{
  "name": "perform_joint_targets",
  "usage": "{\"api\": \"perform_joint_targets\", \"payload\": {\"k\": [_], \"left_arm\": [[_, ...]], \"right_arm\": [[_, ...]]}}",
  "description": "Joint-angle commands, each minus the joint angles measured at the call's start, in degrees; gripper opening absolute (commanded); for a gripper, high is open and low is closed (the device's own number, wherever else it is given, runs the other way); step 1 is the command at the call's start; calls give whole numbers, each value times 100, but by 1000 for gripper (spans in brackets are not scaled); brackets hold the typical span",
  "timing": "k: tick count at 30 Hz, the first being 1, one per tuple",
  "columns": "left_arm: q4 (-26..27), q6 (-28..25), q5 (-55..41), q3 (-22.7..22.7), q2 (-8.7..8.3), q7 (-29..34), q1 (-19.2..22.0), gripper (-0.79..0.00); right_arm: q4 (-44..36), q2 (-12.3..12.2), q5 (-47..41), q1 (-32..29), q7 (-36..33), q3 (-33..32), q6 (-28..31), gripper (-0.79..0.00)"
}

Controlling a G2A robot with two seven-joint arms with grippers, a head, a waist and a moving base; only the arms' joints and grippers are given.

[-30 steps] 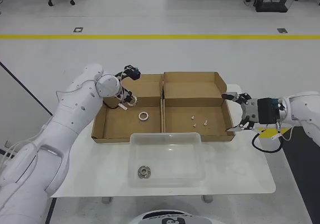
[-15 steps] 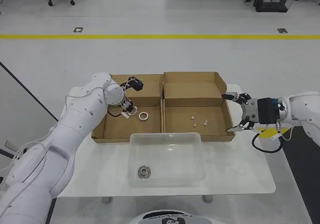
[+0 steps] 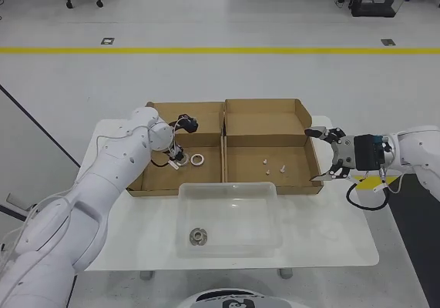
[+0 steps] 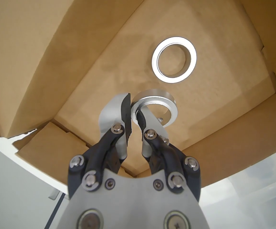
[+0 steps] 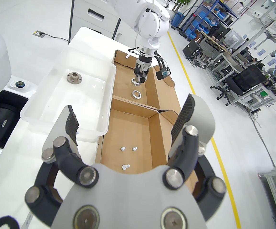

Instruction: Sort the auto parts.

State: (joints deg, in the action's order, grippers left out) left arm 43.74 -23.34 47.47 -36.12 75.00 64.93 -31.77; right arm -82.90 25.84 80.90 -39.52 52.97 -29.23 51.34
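Observation:
My left gripper (image 4: 133,110) is shut on the rim of a metal collar ring (image 4: 153,107), held low inside the left cardboard box (image 3: 146,173). A second silver ring (image 4: 174,59) lies flat on that box's floor just beyond it, also seen as the ring (image 3: 197,159). The right cardboard box (image 3: 310,158) holds three small screws (image 5: 123,148). A flanged metal hub (image 3: 197,236) sits in the clear plastic bin (image 3: 227,189). My right gripper (image 3: 324,155) hangs open and empty at the right box's outer side, apart from the parts.
The two boxes stand side by side at the back of the white table (image 3: 335,239), their flaps up. The bin lies in front of them. Bare table shows to the right of the bin.
My left gripper has moved with the collar ring toward the near side of the left box, ending beside the loose ring. The right arm has kept still.

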Motion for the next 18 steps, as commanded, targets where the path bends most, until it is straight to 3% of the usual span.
{"api": "perform_joint_targets", "payload": {"k": [1,2,5,13,16,18], "left_arm": [[-50,-5,17,11,13,-4,7,-754],[-65,-2,48,25,20,-1,15,-683],[-133,-3,56,28,39,-39,26,-600],[-275,-7,36,21,82,-70,40,-560],[-316,34,52,-10,84,-97,79,-434],[-327,53,35,-52,79,-95,118,-262]], "right_arm": [[0,0,0,0,0,0,0,0],[0,0,0,0,0,0,0,0],[0,0,0,0,0,0,0,0],[0,0,0,0,0,0,0,0],[0,0,0,0,0,0,0,0],[0,0,0,0,0,0,0,0]]}}
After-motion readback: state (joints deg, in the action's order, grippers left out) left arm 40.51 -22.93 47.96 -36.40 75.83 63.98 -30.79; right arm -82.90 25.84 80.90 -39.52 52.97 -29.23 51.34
